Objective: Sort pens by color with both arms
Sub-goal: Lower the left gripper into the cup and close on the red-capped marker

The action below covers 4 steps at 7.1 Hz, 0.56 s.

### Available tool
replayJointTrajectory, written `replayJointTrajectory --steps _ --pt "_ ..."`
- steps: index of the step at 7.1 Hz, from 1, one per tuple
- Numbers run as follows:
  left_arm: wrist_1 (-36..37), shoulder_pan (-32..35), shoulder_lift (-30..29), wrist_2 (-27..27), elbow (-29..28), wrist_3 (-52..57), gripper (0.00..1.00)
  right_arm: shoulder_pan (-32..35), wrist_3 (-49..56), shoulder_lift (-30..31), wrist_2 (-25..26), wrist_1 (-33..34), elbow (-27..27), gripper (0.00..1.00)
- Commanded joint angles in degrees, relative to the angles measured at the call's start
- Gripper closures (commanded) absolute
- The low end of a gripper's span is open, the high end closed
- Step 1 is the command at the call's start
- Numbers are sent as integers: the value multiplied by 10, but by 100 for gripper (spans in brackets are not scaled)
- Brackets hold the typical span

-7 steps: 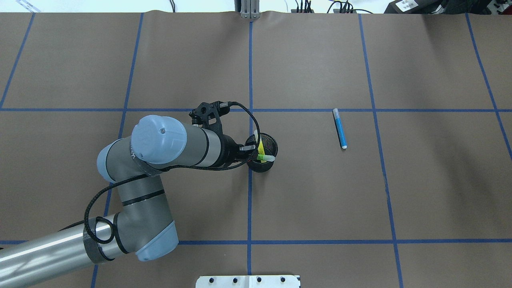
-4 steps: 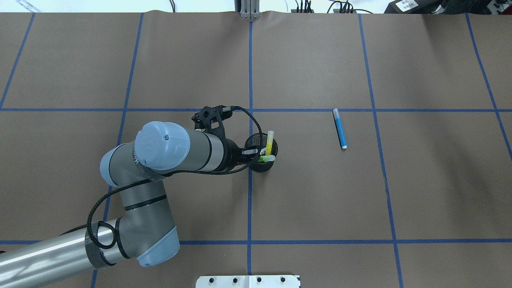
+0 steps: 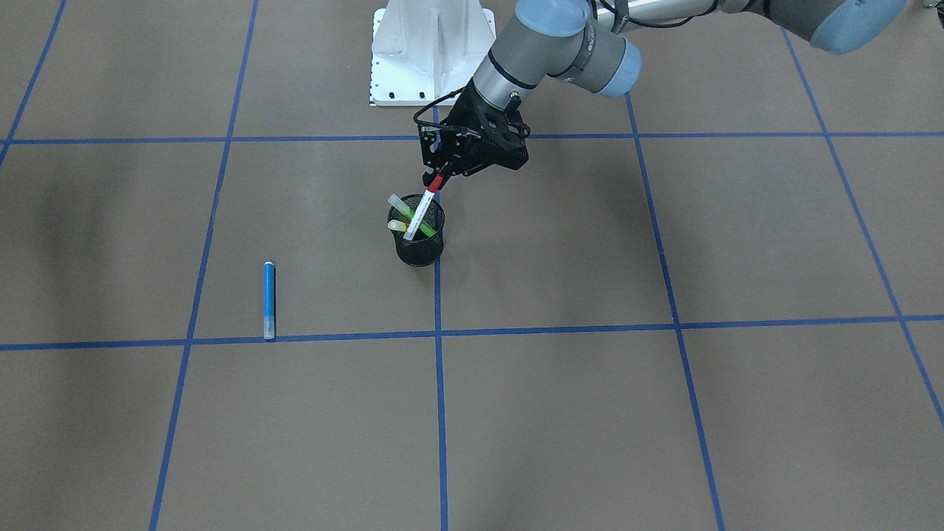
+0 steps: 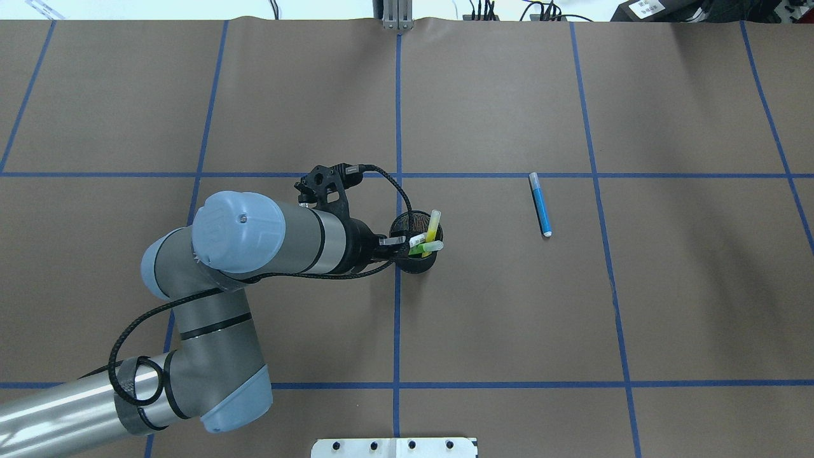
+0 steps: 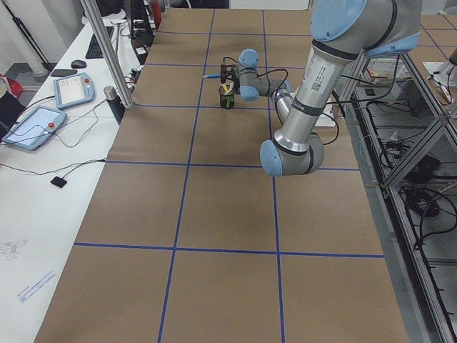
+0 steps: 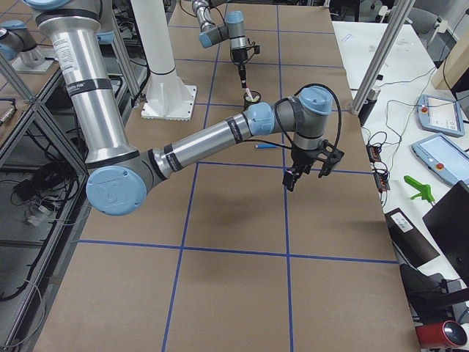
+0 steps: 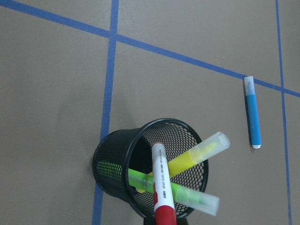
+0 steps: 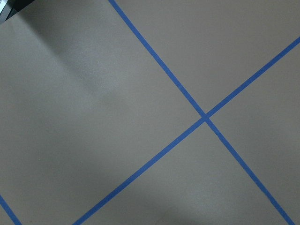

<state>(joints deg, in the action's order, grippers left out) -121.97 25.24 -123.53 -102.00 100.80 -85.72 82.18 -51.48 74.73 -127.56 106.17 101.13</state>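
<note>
Brown table (image 4: 509,318) — blue tape grid (image 4: 396,385) — bears blue pen (image 4: 541,207).

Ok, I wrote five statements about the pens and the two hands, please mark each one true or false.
1. The blue pen lies on the table, apart from the mesh cup. True.
2. The left hand grips the red-capped pen by its red end. True.
3. The yellow pen lies beside the blue pen. False: it leans in the cup with the green pen.
4. The cup lies on its side. False: it stands upright.
5. The right hand is over the cup. False: it is far from the cup, above bare table.
</note>
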Motion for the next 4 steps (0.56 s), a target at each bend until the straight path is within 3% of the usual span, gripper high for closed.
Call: replayJointTrajectory --steps 1,2,4 --pt "61 10 13 -2 67 22 100 0 0 2 -2 0 9 0" --pt "100 13 11 -1 99 29 100 0 3 2 -1 0 7 0" --pt "103 20 6 4 105 34 100 -1 -3 -5 -3 0 23 0"
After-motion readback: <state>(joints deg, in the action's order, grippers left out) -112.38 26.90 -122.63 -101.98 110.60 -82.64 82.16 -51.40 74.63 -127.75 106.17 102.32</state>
